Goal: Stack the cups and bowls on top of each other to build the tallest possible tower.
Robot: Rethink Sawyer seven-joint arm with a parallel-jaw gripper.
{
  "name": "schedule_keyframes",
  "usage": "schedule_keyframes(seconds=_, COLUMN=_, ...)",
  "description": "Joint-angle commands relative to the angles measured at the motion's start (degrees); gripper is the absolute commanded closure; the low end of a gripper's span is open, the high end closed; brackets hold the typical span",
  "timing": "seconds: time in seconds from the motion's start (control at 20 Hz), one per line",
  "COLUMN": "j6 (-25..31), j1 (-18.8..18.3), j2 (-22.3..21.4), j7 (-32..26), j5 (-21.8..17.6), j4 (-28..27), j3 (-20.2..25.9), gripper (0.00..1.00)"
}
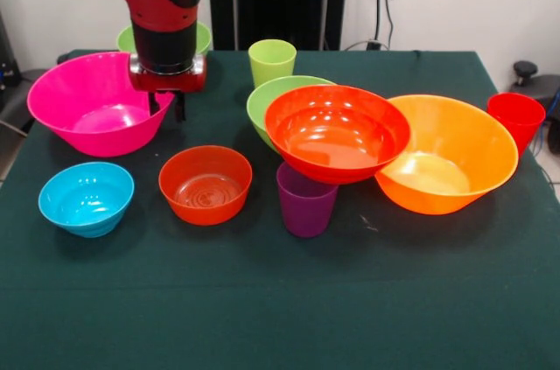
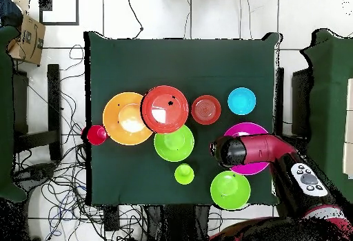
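Observation:
My gripper (image 1: pixel 166 108) hangs over the right rim of the large pink bowl (image 1: pixel 92 103), fingers apart and holding nothing. The medium red-orange bowl (image 1: pixel 337 132) sits raised, leaning over a lime green bowl (image 1: pixel 273 94), the purple cup (image 1: pixel 306 204) and the rim of the large orange bowl (image 1: pixel 455 156). The small orange-red bowl (image 1: pixel 206 184) and blue bowl (image 1: pixel 86 198) stand alone in front. The lime green cup (image 1: pixel 272 62) and red cup (image 1: pixel 516 118) stand alone. A second lime green bowl (image 1: pixel 203 38) is mostly hidden behind the arm. In the overhead view the arm (image 2: pixel 234 150) covers part of the pink bowl (image 2: pixel 251 129).
The dark green table (image 1: pixel 280 309) has open cloth along its front. In the overhead view the red cup (image 2: pixel 96 134) stands at the table's left edge. Cables lie on the floor to the left, and a cardboard box (image 2: pixel 27 38) sits at top left.

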Motion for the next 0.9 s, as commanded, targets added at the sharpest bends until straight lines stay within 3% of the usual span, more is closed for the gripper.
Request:
schedule_keyframes(seconds=0.05, j6=-3.46, j1=0.68, j2=5.1, j7=-0.79, j5=-4.99, j4=-5.26, j3=-1.34, gripper=1.0)
schedule_keyframes(seconds=0.4, j6=-4.29, j1=-0.38, j2=5.27, j7=-1.38, j5=-3.84, j4=-4.61, j3=0.09, gripper=1.0)
schedule_keyframes(seconds=0.55, j6=-6.71, j1=-2.56, j2=5.78, j7=-1.76, j5=-2.45, j4=-3.48, j3=2.49, gripper=1.0)
schedule_keyframes(seconds=0.9, j6=-4.0, j1=-3.49, j2=0.58, j7=-3.1, j5=-0.53, j4=0.43, j3=4.5, gripper=1.0)
